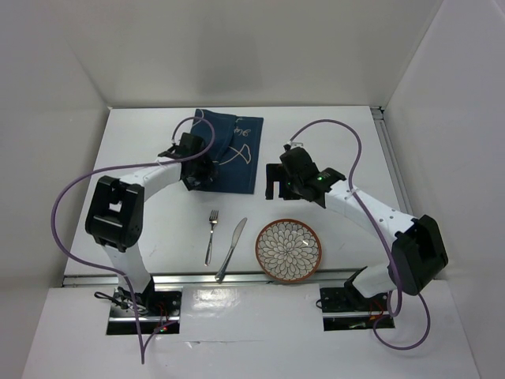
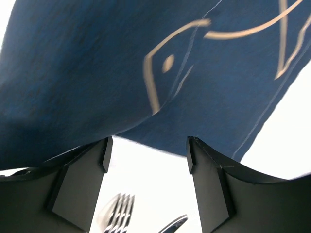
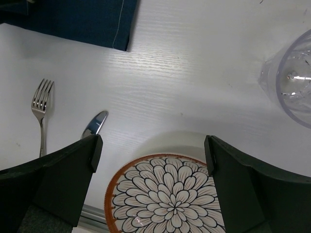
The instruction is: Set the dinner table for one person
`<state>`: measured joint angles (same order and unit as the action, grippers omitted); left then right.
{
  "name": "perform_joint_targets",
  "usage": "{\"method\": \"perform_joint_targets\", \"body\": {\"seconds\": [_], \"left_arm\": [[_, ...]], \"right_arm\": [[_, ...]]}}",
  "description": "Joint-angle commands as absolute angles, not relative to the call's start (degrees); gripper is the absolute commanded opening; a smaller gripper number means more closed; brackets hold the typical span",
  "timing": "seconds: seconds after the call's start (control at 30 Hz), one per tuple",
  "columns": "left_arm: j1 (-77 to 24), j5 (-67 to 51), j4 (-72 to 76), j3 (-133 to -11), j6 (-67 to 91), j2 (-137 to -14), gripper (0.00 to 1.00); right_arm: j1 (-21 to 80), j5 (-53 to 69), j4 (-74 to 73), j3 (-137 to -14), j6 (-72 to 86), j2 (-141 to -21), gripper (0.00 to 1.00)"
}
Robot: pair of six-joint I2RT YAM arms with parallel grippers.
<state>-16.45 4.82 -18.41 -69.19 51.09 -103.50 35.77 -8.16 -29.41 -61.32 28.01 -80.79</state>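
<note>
The white dinner table bears a navy placemat with a white fish outline at the back middle. A fork, a knife and a flower-patterned plate with a brown rim lie near the front edge. My left gripper is open and empty at the placemat's near left corner; in the left wrist view the cloth edge lies just beyond its fingertips. My right gripper is open and empty, hovering behind the plate.
A clear glass stands right of the right gripper; it is hidden under the arm in the top view. The fork and the knife tip lie left of the plate. White walls enclose the table. A metal rail runs along the front edge.
</note>
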Motion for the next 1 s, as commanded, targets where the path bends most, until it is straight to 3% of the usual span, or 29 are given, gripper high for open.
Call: {"method": "perform_joint_targets", "body": {"seconds": [0.0, 0.13, 0.23, 0.27, 0.37, 0.4, 0.47, 0.77, 0.97], "left_arm": [[-16.6, 5.8, -17.3, -73.1, 50.6, -106.1, 0.79], [-16.6, 6.3, -17.3, -75.9, 49.6, -108.5, 0.75], [-16.6, 6.9, -19.9, -79.2, 49.0, -109.8, 0.62], [-16.6, 6.9, -19.9, -79.7, 48.5, -109.8, 0.49], [-16.6, 7.5, -19.9, -80.3, 47.4, -109.2, 0.33], [-16.6, 7.5, -19.9, -80.3, 46.7, -109.2, 0.15], [-16.6, 7.5, -21.3, -82.5, 46.0, -109.2, 0.0], [-13.4, 2.3, -24.7, -87.8, 46.3, -102.1, 0.0], [0.9, -11.5, -16.3, -74.5, 55.9, -90.2, 0.0]], "right_arm": [[36.2, -9.1, -29.9, -61.1, 27.5, -79.6, 0.99], [36.2, -8.5, -29.9, -61.1, 28.0, -79.6, 0.99], [36.2, -8.5, -29.9, -61.1, 28.0, -79.6, 0.99], [36.2, -8.5, -29.9, -60.6, 28.0, -79.6, 0.99], [36.2, -7.9, -29.9, -60.6, 28.0, -79.6, 0.99], [36.2, -7.3, -29.3, -60.6, 28.0, -80.2, 0.99], [36.2, -6.6, -29.3, -61.1, 28.0, -80.9, 0.99], [36.2, -4.0, -26.1, -71.0, 31.7, -94.7, 0.99], [35.7, -7.0, -25.5, -78.3, 38.6, -105.4, 0.97]]}}
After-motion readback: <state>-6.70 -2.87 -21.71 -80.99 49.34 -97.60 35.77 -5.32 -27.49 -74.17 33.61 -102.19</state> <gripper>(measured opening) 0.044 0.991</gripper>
